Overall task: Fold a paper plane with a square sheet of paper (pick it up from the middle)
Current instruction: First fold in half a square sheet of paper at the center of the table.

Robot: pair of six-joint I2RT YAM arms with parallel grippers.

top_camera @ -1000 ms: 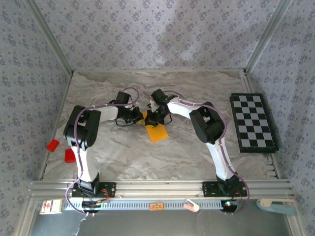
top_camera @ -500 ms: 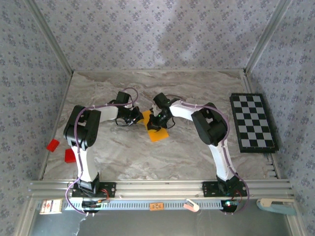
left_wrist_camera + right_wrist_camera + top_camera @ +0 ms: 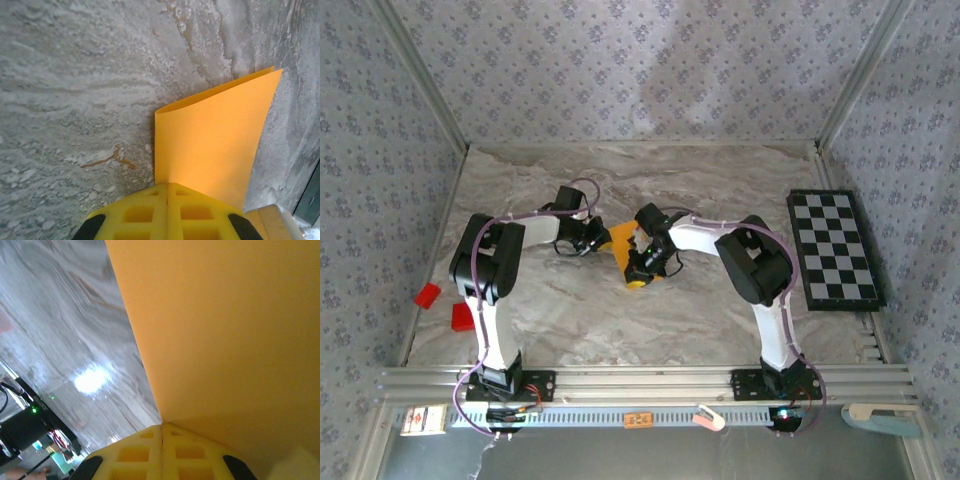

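From above, the thin orange-yellow square paper sheet point(image 3: 618, 238) sits well left of the black-and-white checkerboard point(image 3: 833, 248). Left wrist view: the left end effector point(image 3: 167, 189) is clamped tight on the sheet's edge. Right wrist view: the right end effector point(image 3: 161, 430) slides shut along it, pressing the fold.

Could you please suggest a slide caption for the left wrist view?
Left gripper, jaws shut, pinching one edge of the bent orange-yellow sheet of paper over the marbled table.

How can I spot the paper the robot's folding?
Find the grey marble table. In its middle, the left gripper pinches the sheet of paper and the shut right gripper slides along it, pressing the fold. It's thin, bent and orange-yellow, unlike the red blocks and black-and-white checkerboard.
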